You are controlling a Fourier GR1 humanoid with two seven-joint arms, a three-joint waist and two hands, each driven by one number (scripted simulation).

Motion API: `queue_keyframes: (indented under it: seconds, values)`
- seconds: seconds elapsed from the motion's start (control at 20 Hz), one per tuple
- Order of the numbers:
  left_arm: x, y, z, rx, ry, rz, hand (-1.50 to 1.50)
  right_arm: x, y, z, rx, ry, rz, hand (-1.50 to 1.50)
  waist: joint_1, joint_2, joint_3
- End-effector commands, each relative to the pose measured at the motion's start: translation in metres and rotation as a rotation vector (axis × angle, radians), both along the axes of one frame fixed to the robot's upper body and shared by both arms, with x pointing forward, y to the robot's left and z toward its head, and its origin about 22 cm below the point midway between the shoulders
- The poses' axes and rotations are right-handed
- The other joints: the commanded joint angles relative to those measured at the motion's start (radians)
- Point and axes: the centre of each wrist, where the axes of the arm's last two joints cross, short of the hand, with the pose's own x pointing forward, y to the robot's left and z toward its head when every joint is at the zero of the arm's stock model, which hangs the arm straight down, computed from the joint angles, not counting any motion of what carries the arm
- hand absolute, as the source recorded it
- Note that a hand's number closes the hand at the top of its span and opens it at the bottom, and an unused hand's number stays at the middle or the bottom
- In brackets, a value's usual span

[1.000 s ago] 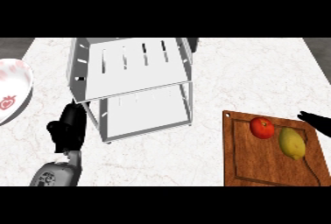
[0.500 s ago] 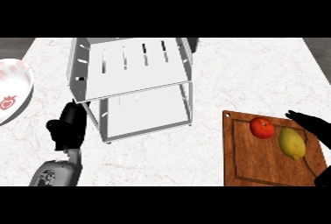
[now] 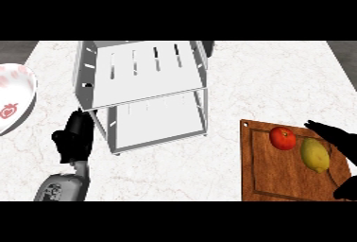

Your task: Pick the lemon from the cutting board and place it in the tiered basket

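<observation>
One marble table [image 3: 265,80] carries one white tiered basket [image 3: 143,90], one wooden cutting board [image 3: 279,172] at the right, and one plate [image 3: 14,101] with a red pattern at the left edge. On the board lie two fruits, just beside each other: one yellow lemon [image 3: 315,154] and one red tomato [image 3: 283,138]. The right robot hand [image 3: 333,136] is open, fingers straight, reaching over the board's far right corner just beside the lemon; contact cannot be told. The left robot hand [image 3: 73,139] rests open left of the basket, holding nothing.
</observation>
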Motion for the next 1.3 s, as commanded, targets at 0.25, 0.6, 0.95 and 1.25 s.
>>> queue_keyframes:
  seconds: [0.25,0.6,0.95,1.25]
  values:
    - [0.001,-0.023,-0.008,-0.014,-0.002,-0.046,0.0,-0.005,0.023,-0.03,0.056,-0.007,-0.014,-1.5,-0.006,0.002,0.0]
    - [-0.001,-0.002,-0.008,-0.007,0.009,-0.055,0.0,0.013,0.021,-0.036,0.013,-0.196,-0.021,1.5,0.0,0.004,0.0]
    - [-0.001,-0.01,-0.008,0.004,0.029,-0.084,0.0,0.003,0.154,-0.043,-0.165,-0.223,0.079,1.5,0.013,0.0,-0.007]
    - [0.002,-0.022,-0.003,-0.002,0.016,-0.127,0.0,-0.005,0.25,-0.04,-0.292,-0.178,0.103,1.5,0.068,0.003,-0.012]
